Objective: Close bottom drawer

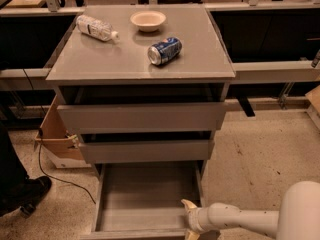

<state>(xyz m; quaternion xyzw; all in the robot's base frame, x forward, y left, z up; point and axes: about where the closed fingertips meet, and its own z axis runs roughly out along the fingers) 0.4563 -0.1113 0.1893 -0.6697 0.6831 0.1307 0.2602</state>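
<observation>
The bottom drawer [148, 191] of the grey cabinet [140, 64] is pulled far out, showing its plain grey box interior. Its flat front panel [130, 233] lies at the lower edge of the view. My gripper [188, 219] reaches in from the lower right on a white arm [240, 219] and sits at the drawer's front right corner. One fingertip [188, 204] is inside the drawer box and the other is at the front panel, so the gripper is open and holds nothing.
The two drawers above, top [142, 116] and middle [147, 150], stand slightly out. On the cabinet top lie a plastic bottle [96, 28], a bowl [148, 20] and a blue can [164, 50]. A cardboard box [56, 134] and a cable [60, 176] are at the left.
</observation>
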